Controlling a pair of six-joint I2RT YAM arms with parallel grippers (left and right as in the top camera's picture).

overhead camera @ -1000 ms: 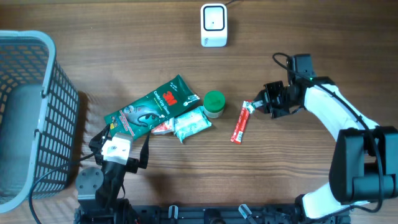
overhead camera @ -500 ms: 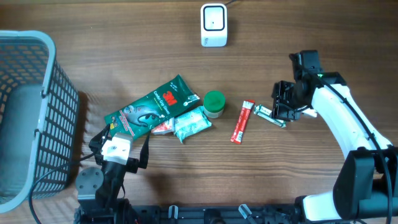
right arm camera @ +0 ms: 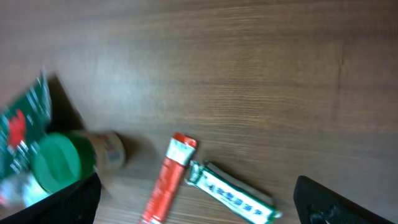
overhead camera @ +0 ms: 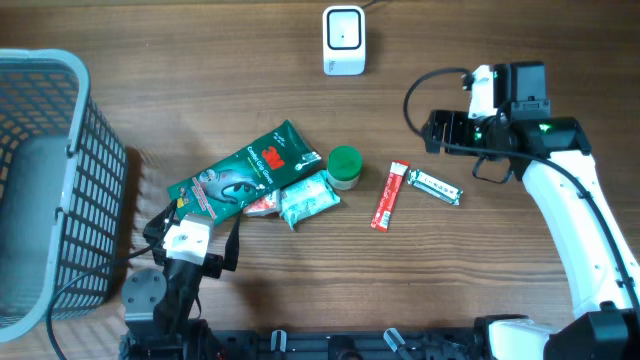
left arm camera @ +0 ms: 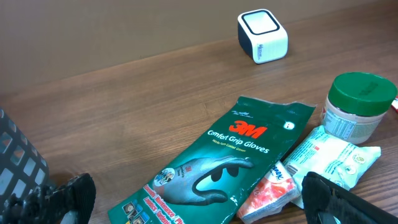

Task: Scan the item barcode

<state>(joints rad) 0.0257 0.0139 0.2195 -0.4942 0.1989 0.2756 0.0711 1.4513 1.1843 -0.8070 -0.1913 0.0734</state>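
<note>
basket (overhead camera: 75, 75) far left, scanner (overhead camera: 343, 40) at back, glove pack (overhead camera: 243, 172) left of jar (overhead camera: 345, 166), sachet (overhead camera: 388, 196) and bar (overhead camera: 435, 187) to its right

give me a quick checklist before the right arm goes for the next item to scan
1. right tool open and holding nothing: ok
2. left tool open, near the glove pack: ok
3. scanner face unobstructed: ok
4. red stick separated from the small green-white packet: not ok, their ends nearly meet
5. barcode visible on the red stick: cannot tell
6. green-lid jar upright: ok
</note>
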